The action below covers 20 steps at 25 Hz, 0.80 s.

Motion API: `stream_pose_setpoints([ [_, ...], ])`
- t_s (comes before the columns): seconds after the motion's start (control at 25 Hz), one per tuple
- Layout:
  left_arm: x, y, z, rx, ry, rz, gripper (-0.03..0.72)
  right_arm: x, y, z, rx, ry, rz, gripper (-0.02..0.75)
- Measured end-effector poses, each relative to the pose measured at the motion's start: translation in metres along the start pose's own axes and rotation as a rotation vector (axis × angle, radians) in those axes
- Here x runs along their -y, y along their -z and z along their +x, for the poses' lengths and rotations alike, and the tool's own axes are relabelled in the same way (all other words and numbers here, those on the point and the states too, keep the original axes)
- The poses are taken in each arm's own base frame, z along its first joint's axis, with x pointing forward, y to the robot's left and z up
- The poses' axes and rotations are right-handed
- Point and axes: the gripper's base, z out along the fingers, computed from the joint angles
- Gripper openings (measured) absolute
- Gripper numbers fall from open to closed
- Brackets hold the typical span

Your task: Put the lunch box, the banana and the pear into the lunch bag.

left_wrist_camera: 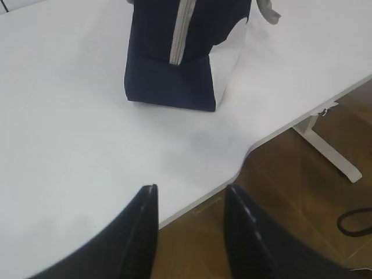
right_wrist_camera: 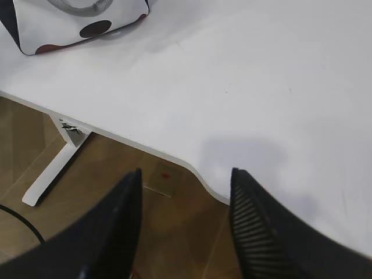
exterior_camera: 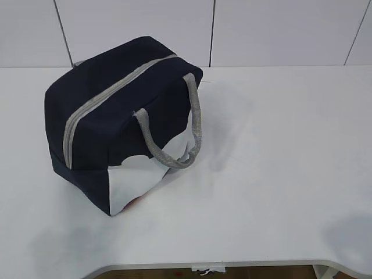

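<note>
On desk [exterior_camera: 279, 174]: lunch bag [exterior_camera: 116, 122], zipped, prob. packed; L end effector [left_wrist_camera: 190, 200] & R end effector [right_wrist_camera: 185, 186] released, empty, pulled back.

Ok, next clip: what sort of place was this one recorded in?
Most likely a lab or test workstation, not a home kitchen. A bare white table with a cut-out front edge stands on white metal legs over wood-look flooring, with plain white wall panels behind. Only the lunch bag sits on it.
</note>
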Motion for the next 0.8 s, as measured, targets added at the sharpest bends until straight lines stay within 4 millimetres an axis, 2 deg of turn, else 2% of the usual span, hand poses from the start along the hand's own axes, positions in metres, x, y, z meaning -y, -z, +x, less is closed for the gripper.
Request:
stream_pose_setpoints([
  [0.16, 0.0002, -0.0001, -0.0001, 0.0, 0.011, -0.016, 0.281, -0.0001, 0.0, -0.0002, 0.001, -0.005, 0.009, 0.383],
  [0.28, 0.0007, -0.0004, -0.0002, -0.002, 0.04, -0.067, 0.275, -0.0009, 0.0002, -0.0001, -0.001, -0.046, 0.078, 0.383],
  [0.56, 0.0029, -0.0022, -0.0013, -0.007, 0.184, -0.321, 0.254, -0.0042, 0.0002, -0.0005, -0.01, -0.19, 0.316, 0.382],
  [0.8, 0.0033, -0.0026, -0.0015, -0.007, 0.205, -0.355, 0.239, -0.0043, 0.0002, -0.0005, -0.011, -0.198, 0.329, 0.382],
])
